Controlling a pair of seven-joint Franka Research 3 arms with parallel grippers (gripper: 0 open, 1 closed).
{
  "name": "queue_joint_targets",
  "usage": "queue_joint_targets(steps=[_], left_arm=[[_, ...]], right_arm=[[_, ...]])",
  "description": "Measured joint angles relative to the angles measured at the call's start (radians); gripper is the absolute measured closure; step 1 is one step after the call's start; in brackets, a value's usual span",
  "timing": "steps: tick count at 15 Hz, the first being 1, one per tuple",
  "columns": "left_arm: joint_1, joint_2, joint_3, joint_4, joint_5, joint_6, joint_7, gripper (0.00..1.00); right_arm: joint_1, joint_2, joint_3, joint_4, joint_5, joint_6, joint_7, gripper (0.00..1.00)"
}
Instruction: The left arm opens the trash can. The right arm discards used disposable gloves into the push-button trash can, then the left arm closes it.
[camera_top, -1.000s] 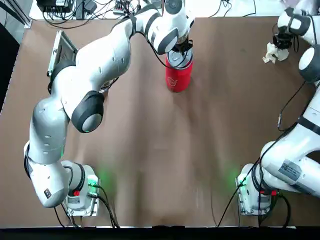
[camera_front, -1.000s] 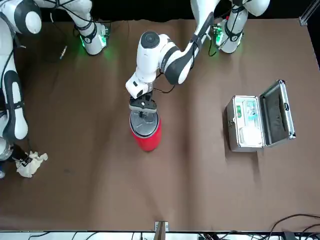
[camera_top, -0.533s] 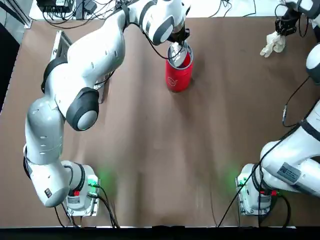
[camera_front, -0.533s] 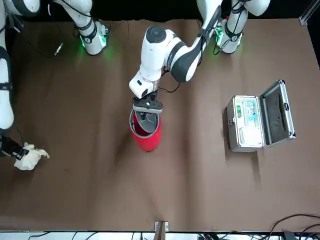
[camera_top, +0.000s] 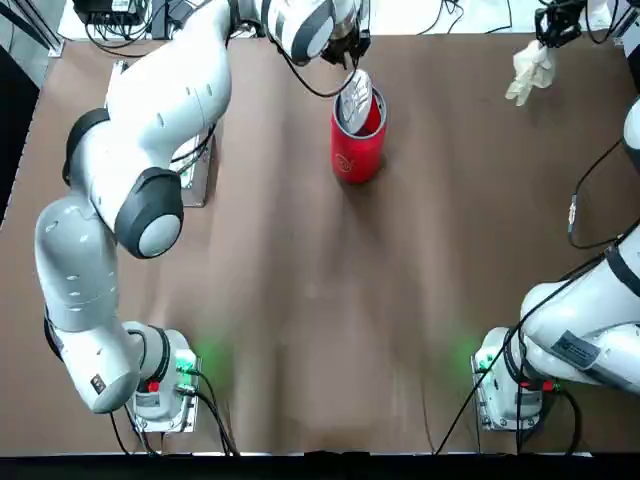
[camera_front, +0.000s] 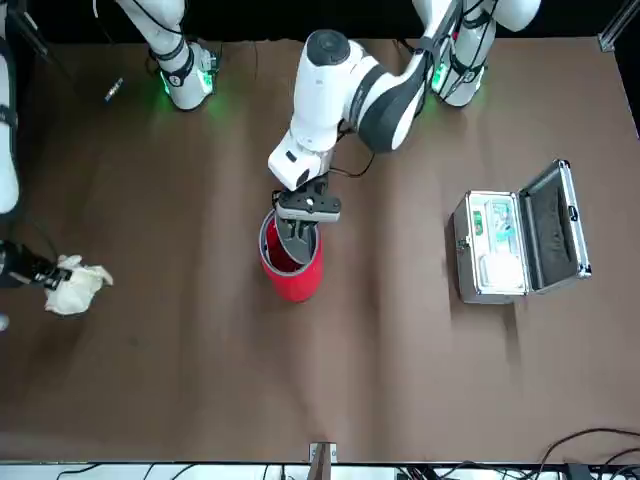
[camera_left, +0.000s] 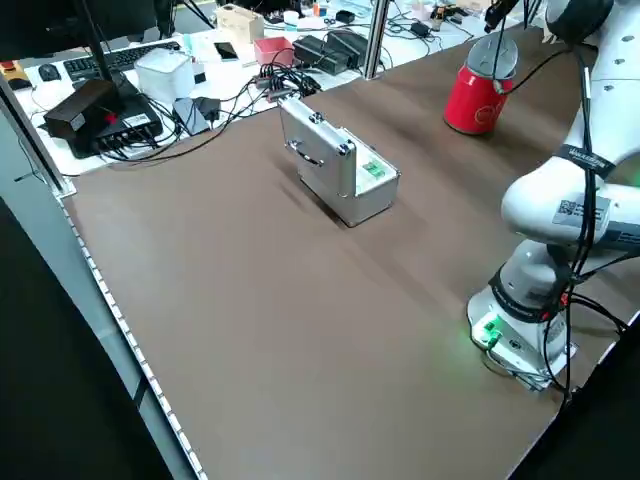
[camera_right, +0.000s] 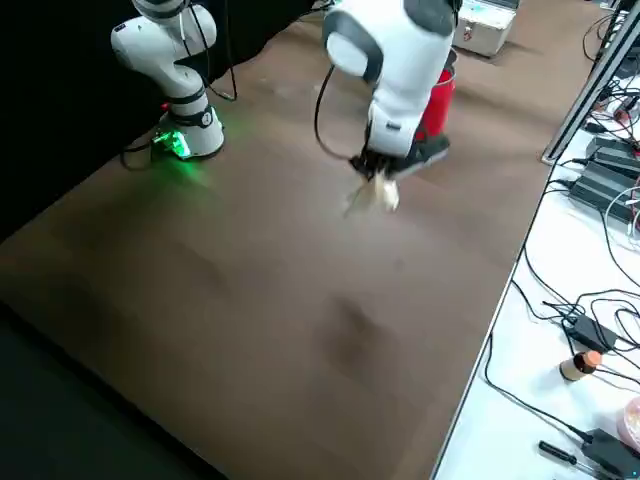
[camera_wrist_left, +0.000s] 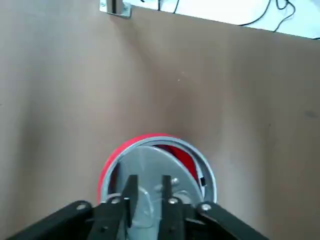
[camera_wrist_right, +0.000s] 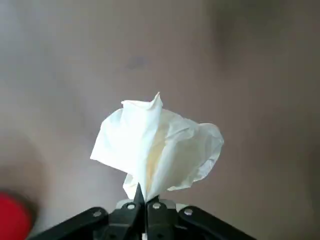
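Top and front views, opposite-facing, sharing tabletop

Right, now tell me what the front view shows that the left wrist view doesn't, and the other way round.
Only the front view: the silver case, standing open, and the right gripper holding the gloves.

Only the left wrist view: the left gripper's two separate fingertips, parted over the bin.

Both: the red trash can, lid swung up and red interior showing.

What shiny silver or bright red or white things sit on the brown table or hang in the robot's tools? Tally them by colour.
Red: 1, the bin
Silver: 1, the case
White: 1, the glove wad, in the right tool
Total: 3
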Motion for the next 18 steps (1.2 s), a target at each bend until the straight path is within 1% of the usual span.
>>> queue_joint_targets(steps=[1,3,5,7,8,9,11,12,15,18], left_arm=[[0.001,-0.009,0.0,0.0,0.0,-0.028,0.0,0.71],[0.003,-0.027,0.0,0.0,0.0,-0.094,0.0,0.55],[0.014,-0.049,0.001,0.001,0.0,-0.173,0.005,0.39],[0.036,-0.072,0.001,0.001,0.0,-0.247,0.032,0.37],[0.052,-0.083,0.001,0.001,0.0,-0.278,0.051,0.3],[0.069,-0.093,0.002,0.001,0.0,-0.303,0.078,0.21],[0.111,-0.111,0.002,0.001,0.0,-0.351,0.131,0.04],[0.132,-0.12,0.003,0.001,0.0,-0.383,0.157,0.01],[0.201,-0.147,0.003,0.001,0.0,-0.467,0.255,0.01],[0.288,-0.177,0.001,0.001,0.0,-0.57,0.392,0.01]], right_arm=[[0.004,-0.021,0.015,0.0,0.043,-0.026,0.0,0.98],[0.015,-0.058,0.051,-0.002,0.084,-0.077,0.0,0.98],[0.03,-0.076,0.092,-0.007,0.096,-0.11,0.001,0.98],[0.039,-0.078,0.135,-0.013,0.116,-0.113,0.001,0.98],[0.04,-0.078,0.154,-0.019,0.135,-0.111,0.001,0.98],[0.044,-0.078,0.17,-0.022,0.154,-0.109,0.001,0.98],[0.073,-0.077,0.187,-0.026,0.171,-0.107,0.0,0.98],[0.099,-0.078,0.19,-0.028,0.173,-0.097,0.0,0.98],[0.181,-0.077,0.193,-0.044,0.175,-0.051,0.002,0.98],[0.226,-0.072,0.193,-0.078,0.215,-0.022,0.002,0.98]])
